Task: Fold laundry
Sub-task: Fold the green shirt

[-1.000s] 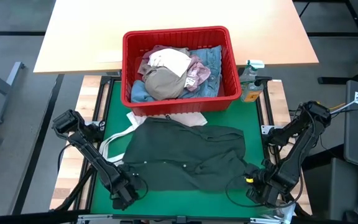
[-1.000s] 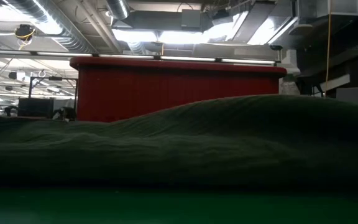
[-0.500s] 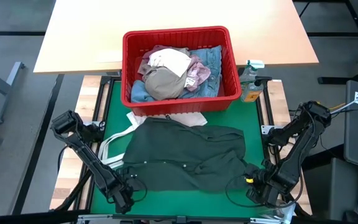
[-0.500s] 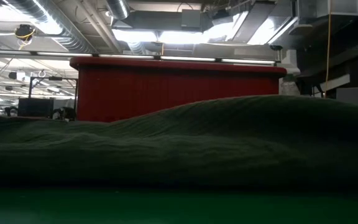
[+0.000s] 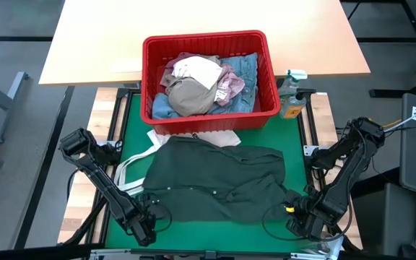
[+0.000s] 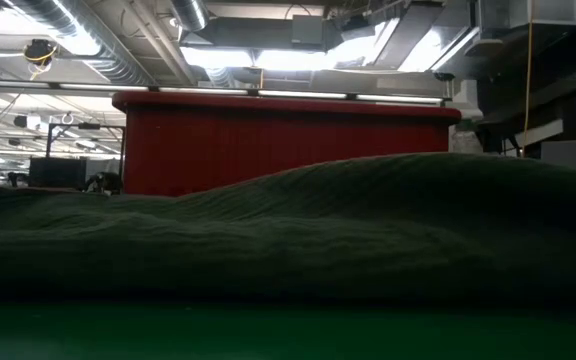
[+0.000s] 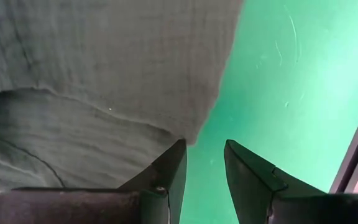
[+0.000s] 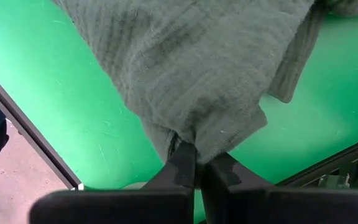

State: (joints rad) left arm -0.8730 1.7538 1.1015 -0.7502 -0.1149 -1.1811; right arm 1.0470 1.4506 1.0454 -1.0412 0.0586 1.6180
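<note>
The dark green top (image 5: 215, 180) lies spread on the green mat (image 5: 132, 123), and it fills the lower part of the low view (image 6: 368, 230). My left gripper (image 5: 143, 227) is open at the top's near left corner (image 7: 188, 138), with the corner just ahead of its left finger (image 7: 174, 163). My right gripper (image 5: 298, 215) is shut on the top's near right corner. The beige, pink, denim and white garments (image 5: 201, 83) lie heaped in the red basket (image 5: 147, 72). My left gripper stands open at the top's near left corner; whether its left finger touches the cloth edge I cannot tell. My right gripper pinches the top's near right corner (image 8: 188, 140) between its two fingers, with the cloth gathered into a bunch there. The fingers come from the near right side. The rest of the top lies slack on the mat.
The red basket stands at the mat's far edge (image 6: 288, 140). A white tote bag (image 5: 132, 170) lies partly under the top's left side. A spray bottle (image 5: 292, 94) stands right of the basket. A wooden table (image 5: 193, 22) lies beyond.
My left gripper has moved a little to the right. The green top lies as it did.
</note>
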